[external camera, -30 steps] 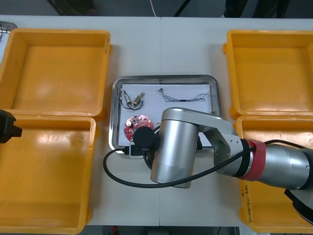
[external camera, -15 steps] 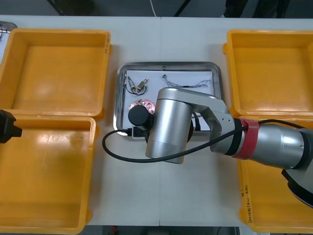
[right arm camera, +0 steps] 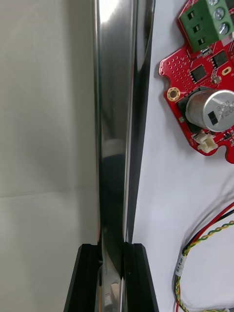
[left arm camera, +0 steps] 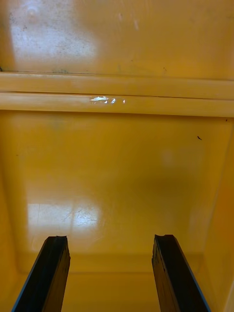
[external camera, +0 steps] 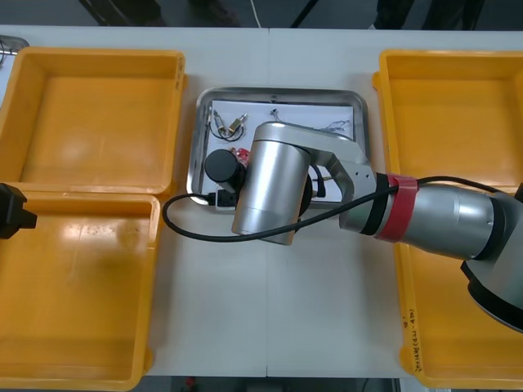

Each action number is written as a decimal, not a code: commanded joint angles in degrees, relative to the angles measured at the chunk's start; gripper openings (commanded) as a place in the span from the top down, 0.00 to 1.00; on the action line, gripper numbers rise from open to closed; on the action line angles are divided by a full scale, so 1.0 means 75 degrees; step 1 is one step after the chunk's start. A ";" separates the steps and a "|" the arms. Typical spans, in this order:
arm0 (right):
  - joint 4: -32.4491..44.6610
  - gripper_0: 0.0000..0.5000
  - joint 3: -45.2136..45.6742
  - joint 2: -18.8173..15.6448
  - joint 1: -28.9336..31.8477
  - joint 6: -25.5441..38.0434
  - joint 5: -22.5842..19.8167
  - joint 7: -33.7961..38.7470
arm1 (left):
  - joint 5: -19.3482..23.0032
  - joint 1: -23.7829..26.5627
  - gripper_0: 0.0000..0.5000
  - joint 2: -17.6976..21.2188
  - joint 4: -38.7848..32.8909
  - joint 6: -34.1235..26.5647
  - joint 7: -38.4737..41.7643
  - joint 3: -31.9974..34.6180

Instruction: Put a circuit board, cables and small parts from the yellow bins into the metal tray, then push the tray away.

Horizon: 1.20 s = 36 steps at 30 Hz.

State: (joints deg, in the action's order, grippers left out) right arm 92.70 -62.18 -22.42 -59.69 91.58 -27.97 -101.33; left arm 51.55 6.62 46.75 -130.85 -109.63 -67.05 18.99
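The metal tray (external camera: 280,94), white inside, lies between the yellow bins near the table's far side. In it are small metal parts (external camera: 229,124), a thin cable (external camera: 339,125) and a round red circuit board (external camera: 239,153), mostly under my right arm (external camera: 278,184). In the right wrist view my right gripper (right arm camera: 113,248) is shut on the tray's near rim (right arm camera: 114,122), with the circuit board (right arm camera: 204,92) and a red and yellow cable (right arm camera: 204,239) just inside. My left gripper (left arm camera: 112,243) hangs open over a bare bin floor (left arm camera: 117,170), at the table's left edge (external camera: 12,210).
Two yellow bins stand on the left (external camera: 94,122) (external camera: 78,294) and two on the right (external camera: 449,122) (external camera: 458,327), all bare where visible. A black cable (external camera: 188,233) loops from my right wrist over the table in front of the tray.
My right arm has moved away from me, and the tray has slid with it toward the table's far edge. The left arm has stayed put.
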 commanded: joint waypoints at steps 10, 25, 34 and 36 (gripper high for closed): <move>-0.0700 1.00 -0.0065 0.0177 -0.0842 -0.0761 -0.0184 -0.0107 | -0.0064 -0.0168 0.00 0.0341 -0.0213 -0.0049 -0.0658 0.0221; -0.2012 1.00 -0.0065 0.0142 -0.1252 -0.2261 -0.0583 -0.1138 | -0.0064 -0.0168 0.00 0.0341 -0.0213 -0.0049 -0.0658 0.0221; -0.2188 1.00 -0.0076 -0.0034 -0.1381 -0.2390 -0.0594 -0.1524 | -0.0064 -0.0168 0.00 0.0341 -0.0213 -0.0049 -0.0658 0.0221; -0.2247 1.00 -0.0065 -0.0069 -0.1404 -0.2472 -0.0606 -0.1524 | -0.0064 -0.0168 0.00 0.0341 -0.0213 -0.0049 -0.0658 0.0221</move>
State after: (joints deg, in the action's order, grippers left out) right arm 76.52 -62.20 -22.23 -67.84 74.25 -31.92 -111.81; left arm 51.55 6.61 46.75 -130.86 -109.63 -67.05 19.00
